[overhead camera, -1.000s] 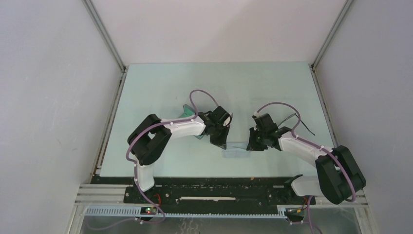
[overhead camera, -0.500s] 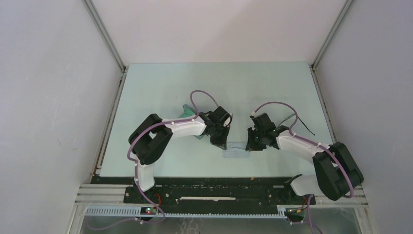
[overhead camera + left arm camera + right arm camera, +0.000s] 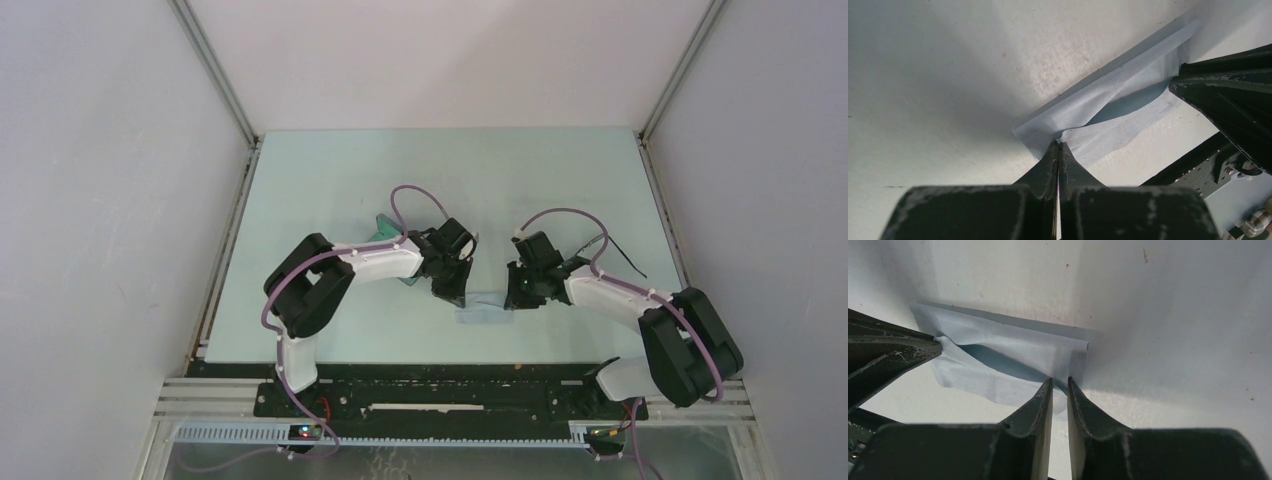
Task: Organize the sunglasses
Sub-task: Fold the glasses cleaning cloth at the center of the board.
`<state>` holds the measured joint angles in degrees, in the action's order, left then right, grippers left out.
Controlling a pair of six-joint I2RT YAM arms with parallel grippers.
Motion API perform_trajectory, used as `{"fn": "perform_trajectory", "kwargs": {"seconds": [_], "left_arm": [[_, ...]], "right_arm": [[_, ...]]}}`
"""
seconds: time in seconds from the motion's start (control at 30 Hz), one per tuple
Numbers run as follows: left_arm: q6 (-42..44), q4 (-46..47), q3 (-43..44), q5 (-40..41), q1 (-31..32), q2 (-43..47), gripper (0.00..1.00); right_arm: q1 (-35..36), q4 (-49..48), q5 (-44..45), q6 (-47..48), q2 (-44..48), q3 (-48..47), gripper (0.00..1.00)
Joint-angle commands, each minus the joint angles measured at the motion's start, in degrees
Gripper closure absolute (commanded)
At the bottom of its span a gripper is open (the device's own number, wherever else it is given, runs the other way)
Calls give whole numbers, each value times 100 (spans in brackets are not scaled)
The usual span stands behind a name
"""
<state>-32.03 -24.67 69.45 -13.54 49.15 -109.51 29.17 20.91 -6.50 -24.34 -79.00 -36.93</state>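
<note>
Sunglasses lie on the table near its right edge, just behind my right forearm and apart from both claws. Left claw is clamped tight on one corner of the cloth, lifting a fold. Right claw is at the opposite corner, fingers nearly together astride the edge; can't tell if it's pinching. The cloth spans between the claws, mid-table toward the near edge. Case is mostly hidden under my left arm, inside not visible.
</note>
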Motion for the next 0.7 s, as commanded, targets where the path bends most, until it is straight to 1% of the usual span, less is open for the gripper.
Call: {"fn": "perform_trajectory", "kwargs": {"seconds": [0.0,0.17,0.37,0.5,0.67], "left_arm": [[37,14,350,-69,25,6,100],[45,14,339,-80,27,2,100],[38,-1,350,-91,27,28,100],[28,-7,372,-84,26,79,100],[76,-138,424,-10,25,161,100]], "right_arm": [[80,19,152,41,-16,-210,77],[88,24,210,25,3,-210,83],[90,54,192,40,62,-210,100],[98,61,94,43,182,-210,100],[162,120,219,-17,374,-210,100]]}}
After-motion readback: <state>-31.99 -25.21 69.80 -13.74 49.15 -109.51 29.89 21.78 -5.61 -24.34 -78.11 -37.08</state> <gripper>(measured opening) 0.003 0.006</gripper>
